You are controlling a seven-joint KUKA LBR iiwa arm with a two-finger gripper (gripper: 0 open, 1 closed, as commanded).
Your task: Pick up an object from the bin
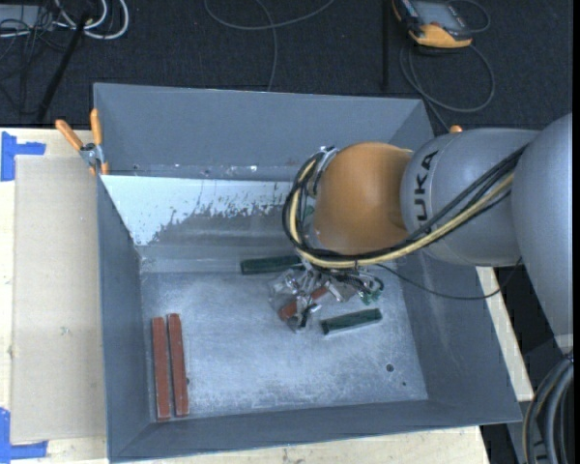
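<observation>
My gripper (300, 307) is low over the bin floor, a little right of the middle, under the orange wrist cover. A small reddish-brown piece (289, 308) shows right at its fingertips. A dark green flat bar (351, 322) lies just to its right on the floor. A second dark green bar (268, 265) lies just behind it, near the foot of the back wall.
Two long reddish-brown strips (169, 365) lie side by side by the bin's left wall, near the front. The arm and its cables cover the bin's back right part.
</observation>
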